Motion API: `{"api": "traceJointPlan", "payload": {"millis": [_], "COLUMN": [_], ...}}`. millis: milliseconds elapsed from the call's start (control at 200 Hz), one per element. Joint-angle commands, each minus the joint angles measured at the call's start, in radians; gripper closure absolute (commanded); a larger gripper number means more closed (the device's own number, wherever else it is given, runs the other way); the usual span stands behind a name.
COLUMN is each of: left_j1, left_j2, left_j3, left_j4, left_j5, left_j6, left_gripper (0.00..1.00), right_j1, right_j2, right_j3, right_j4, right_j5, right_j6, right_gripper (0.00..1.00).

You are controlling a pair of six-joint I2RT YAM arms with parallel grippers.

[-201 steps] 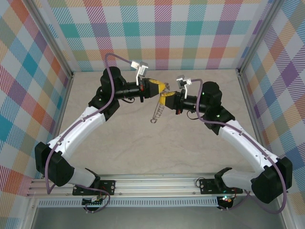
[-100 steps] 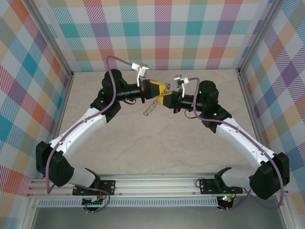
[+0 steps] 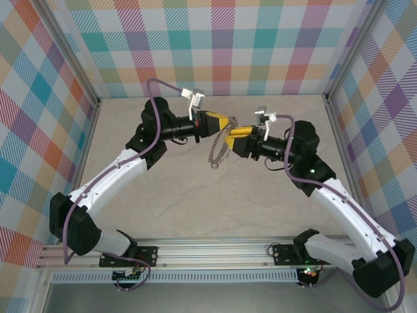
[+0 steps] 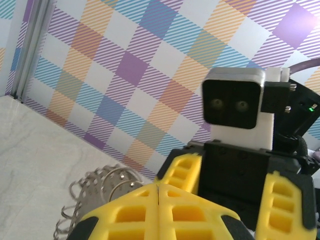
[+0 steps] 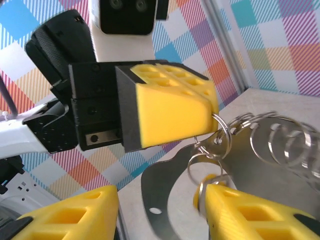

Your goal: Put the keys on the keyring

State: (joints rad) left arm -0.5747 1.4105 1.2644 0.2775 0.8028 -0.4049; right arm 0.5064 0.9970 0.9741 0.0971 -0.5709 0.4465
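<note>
Opening, the right hand (image 3: 236, 135) has let go and backed off rightward, jaws apart, holding nothing. The left hand (image 3: 226, 122) stays clamped shut on the keyring (image 3: 218, 153), which dangles between both hands above the counter (image 3: 195, 202). Judgement: the ring now rests with the left alone, threading not done. The right wrist view shows loops pinched at the left fingertips, as the top view does. I cannot pick out the key.

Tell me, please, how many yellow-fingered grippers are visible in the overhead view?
2. The left gripper, left of centre, is shut on the keyring that hangs from its tip. The right gripper faces it from the right, fingers apart. None seems hidden.
</note>
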Motion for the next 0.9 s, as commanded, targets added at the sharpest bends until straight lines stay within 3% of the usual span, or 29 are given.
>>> {"api": "traceJointPlan", "payload": {"millis": [0,300,895], "left_j1": [-0.006,-0.007,-0.007], "left_j2": [-0.022,-0.027,-0.029], "left_j3": [-0.001,-0.005,-0.004], "left_j4": [0.066,0.069,0.071], "left_j5": [0.016,0.014,0.015], "left_j6": [-0.015,-0.016,-0.019], "left_gripper": [1.00,1.00,1.00], "right_j1": [-0.025,-0.036,-0.036], "right_j2": [-0.064,-0.014,0.095], "right_j3": [-0.012,0.046,0.049], "right_j4": [-0.003,0.051,0.196], "right_j5": [0.045,0.088,0.033], "right_j6": [0.003,0.085,0.187], "right_gripper": [0.50,0.54,0.64]}}
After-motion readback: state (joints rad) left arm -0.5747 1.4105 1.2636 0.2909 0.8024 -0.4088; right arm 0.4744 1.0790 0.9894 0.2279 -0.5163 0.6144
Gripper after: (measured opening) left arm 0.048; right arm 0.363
